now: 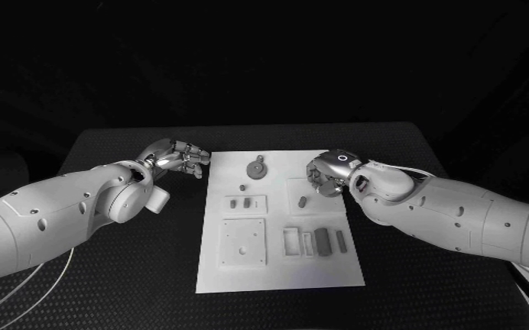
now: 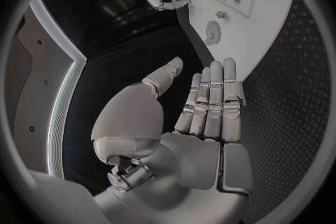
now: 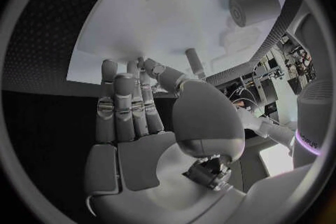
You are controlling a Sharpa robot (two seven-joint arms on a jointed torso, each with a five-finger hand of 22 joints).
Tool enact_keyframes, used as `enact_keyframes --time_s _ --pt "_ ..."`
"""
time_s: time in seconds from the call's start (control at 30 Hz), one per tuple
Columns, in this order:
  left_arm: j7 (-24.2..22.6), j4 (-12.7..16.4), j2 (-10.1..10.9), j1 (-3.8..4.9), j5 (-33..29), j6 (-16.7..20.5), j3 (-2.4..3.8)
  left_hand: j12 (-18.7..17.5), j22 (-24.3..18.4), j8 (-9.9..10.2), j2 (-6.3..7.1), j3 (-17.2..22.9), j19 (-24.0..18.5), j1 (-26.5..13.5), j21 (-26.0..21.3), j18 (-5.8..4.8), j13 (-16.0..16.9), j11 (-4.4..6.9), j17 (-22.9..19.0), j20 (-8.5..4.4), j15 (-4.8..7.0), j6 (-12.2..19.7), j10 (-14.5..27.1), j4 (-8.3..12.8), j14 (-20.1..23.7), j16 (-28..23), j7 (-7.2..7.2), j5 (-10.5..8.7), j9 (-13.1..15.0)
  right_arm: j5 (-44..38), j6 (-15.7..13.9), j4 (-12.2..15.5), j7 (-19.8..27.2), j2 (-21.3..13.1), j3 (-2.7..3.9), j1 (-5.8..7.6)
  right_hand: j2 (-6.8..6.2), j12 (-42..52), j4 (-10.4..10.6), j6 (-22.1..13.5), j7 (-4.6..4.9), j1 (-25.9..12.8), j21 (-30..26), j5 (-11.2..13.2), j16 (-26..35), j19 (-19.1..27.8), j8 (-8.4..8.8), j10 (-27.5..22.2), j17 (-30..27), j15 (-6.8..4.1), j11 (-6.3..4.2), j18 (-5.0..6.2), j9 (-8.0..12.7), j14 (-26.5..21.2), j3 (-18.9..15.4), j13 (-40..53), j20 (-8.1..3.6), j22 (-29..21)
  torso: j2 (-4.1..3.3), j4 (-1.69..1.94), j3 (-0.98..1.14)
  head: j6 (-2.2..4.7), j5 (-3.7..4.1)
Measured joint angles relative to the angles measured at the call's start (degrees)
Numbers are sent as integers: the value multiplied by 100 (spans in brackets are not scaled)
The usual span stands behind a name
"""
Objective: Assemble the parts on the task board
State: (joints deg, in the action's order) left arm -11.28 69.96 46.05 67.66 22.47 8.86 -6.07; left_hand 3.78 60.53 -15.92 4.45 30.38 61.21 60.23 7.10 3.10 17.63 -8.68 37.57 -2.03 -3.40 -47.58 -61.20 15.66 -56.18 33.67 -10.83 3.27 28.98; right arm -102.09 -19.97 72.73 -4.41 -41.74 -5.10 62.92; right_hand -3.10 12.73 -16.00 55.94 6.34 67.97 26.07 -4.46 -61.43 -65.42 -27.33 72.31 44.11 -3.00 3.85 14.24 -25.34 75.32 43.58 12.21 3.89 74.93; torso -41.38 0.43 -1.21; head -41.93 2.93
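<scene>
Hands [image 1: 176, 156] [image 1: 329, 171], two; board [image 1: 281, 273], one.

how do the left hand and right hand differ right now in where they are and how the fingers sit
The left hand is over the black table, just off the task board's left edge; the right hand is over the task board's upper right part. In the left wrist view the left hand's fingers are straight and side by side; in the head view the right hand's fingers curl downward toward the board. Both appear to hold nothing.
</scene>
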Motion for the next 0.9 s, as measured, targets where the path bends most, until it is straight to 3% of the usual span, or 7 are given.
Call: enact_keyframes --time_s 0.27,0.43,0.5,0.57,0.77,0.9 --pt "0 -13 -2 0 0 -2 0 0 -5 0 0 0 0 0 0 0 -11 0 4 0 -12 0 0 0 -12 0 0 0 -5 119 46 136 29 -84 50 177 -1 -38 -20 1 -1 -1 22 -2 0 0 1 -1 -7 -1 -1 0 -45 1 56 0 1 0 1 0 -3 10 -4" --pt "1 -14 -5 0 0 -6 0 0 -6 0 0 0 -8 0 0 1 -11 3 14 9 -21 21 3 0 -20 -23 -20 0 -5 235 93 211 60 -131 62 209 -2 -44 -21 0 -1 -2 22 -2 -20 0 1 16 -13 -2 16 0 -49 1 56 0 1 -1 1 -1 -3 20 -2" --pt "3 -16 -4 0 0 -8 0 0 -6 0 0 0 -9 0 0 2 -12 8 14 9 -21 21 8 0 -20 -23 -20 0 -5 289 114 272 74 -168 91 210 -2 -45 -21 0 -1 -2 22 -2 -20 0 1 18 -17 -2 18 0 -61 2 56 0 1 -1 1 -1 -3 20 -1" --pt "3 -21 -1 -1 0 -10 0 0 -5 0 0 0 -9 0 -19 2 -17 8 14 9 -21 21 8 0 -20 -23 -20 0 -5 384 132 378 100 -220 161 209 -2 -58 -21 0 -1 -2 45 -1 -20 0 3 19 -20 -10 19 0 -71 9 56 1 1 -1 1 -2 -2 21 -10" --pt "2 -42 3 -1 -26 -10 0 0 -5 0 0 0 -9 0 -20 3 -16 9 19 9 -21 20 8 0 -20 -23 -20 0 -5 886 126 829 256 -292 323 218 -32 -67 -21 0 -1 -32 45 1 -20 0 3 27 -33 -12 12 0 -100 12 56 1 2 -1 -1 -3 -1 46 -115" --pt "2 -44 16 6 -134 -8 0 0 -10 0 0 -14 -9 0 -19 3 -21 10 24 9 -21 21 8 14 -20 -23 -20 0 -5 1151 103 1064 369 -252 329 219 -40 -78 -21 0 -1 -40 66 2 -20 -1 4 28 -42 -13 11 0 -121 13 56 1 2 -1 0 -5 -4 51 -241"
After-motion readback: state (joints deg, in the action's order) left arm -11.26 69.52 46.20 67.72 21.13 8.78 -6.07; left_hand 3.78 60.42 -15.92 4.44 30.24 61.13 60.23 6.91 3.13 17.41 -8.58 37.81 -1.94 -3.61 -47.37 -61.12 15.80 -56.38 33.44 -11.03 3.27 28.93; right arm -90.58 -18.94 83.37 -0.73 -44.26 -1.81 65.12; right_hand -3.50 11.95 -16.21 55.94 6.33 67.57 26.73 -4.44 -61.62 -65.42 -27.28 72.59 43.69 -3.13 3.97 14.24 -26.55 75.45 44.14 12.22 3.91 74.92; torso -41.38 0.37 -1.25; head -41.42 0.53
